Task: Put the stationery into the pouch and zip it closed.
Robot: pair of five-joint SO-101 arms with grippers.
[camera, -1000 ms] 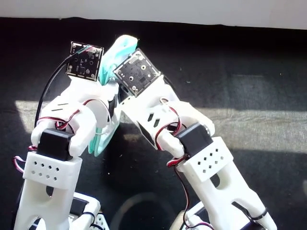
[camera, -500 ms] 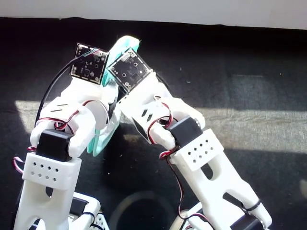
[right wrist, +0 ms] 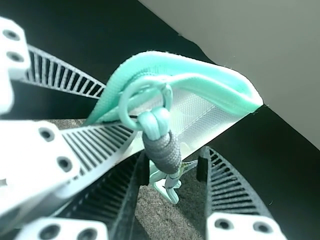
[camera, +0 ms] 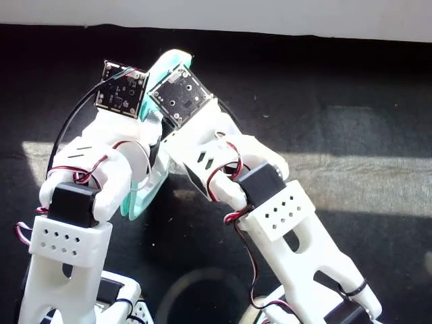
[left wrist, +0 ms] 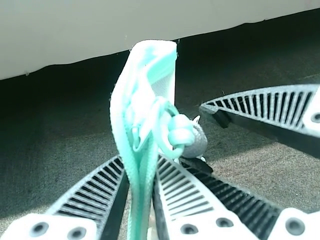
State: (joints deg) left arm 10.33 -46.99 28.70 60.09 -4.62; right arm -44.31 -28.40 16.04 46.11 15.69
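Pouch [camera: 171,62]: teal, held upright and clear of the mat [camera: 337,81], between the two arms. Left gripper [left wrist: 140,172]: fingers closed on the pouch near its upper end, one on each face. Zipper pull [right wrist: 161,140]: ring with grey cord, at the pouch's upper end, hanging beside the zipper track. Right gripper [right wrist: 173,169]: fingers apart, one on either side of the pull; contact with the cord cannot be confirmed. Zipper edge near the pull looks closed; the rest of the track is hidden.
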